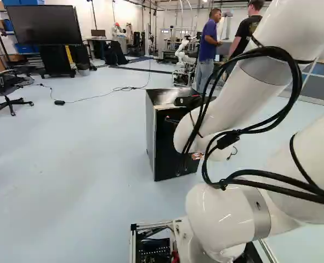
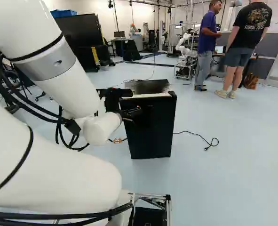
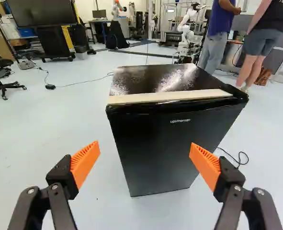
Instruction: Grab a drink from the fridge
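Note:
My gripper (image 2: 131, 113) is held before the upper front of the small black fridge (image 2: 150, 127) in the right base view. Seen from the wrist, the gripper (image 3: 145, 154) stands wide open, orange pads apart and nothing between them. Ahead of it is the fridge (image 3: 172, 143), its door closed and a pale strip (image 3: 170, 96) along the front of its glossy top. The closed door hides the inside, and no drink shows. In the left base view the arm partly covers the fridge (image 1: 163, 137).
A thin cable (image 2: 197, 135) lies on the floor beside the fridge; another (image 1: 104, 95) runs behind it. Farther back are an office chair (image 1: 9, 104), a large screen (image 1: 44, 24) and another robot (image 2: 183, 49).

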Robot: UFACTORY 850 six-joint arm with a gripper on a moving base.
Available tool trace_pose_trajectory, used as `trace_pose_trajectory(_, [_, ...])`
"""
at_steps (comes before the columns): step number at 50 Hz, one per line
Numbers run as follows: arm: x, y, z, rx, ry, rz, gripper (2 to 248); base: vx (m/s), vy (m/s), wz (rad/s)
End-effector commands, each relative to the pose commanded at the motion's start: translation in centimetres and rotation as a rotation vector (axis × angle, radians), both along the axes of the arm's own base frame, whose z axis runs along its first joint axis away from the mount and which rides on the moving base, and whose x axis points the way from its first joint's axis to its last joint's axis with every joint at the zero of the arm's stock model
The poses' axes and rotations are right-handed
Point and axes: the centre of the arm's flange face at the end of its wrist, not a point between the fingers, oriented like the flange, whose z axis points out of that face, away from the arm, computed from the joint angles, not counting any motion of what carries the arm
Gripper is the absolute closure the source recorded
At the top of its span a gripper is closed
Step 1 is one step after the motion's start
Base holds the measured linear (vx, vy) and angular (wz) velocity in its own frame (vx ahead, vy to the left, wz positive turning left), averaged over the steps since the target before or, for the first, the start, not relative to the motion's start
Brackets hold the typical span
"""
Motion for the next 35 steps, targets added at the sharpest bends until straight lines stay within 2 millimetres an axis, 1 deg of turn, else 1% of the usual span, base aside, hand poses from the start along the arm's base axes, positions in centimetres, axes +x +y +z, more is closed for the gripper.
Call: trace_pose_trajectory(35, [0.0, 0.0, 0.0, 0.0, 0.0, 0.0, 3, 0.001, 0.105, -0.01])
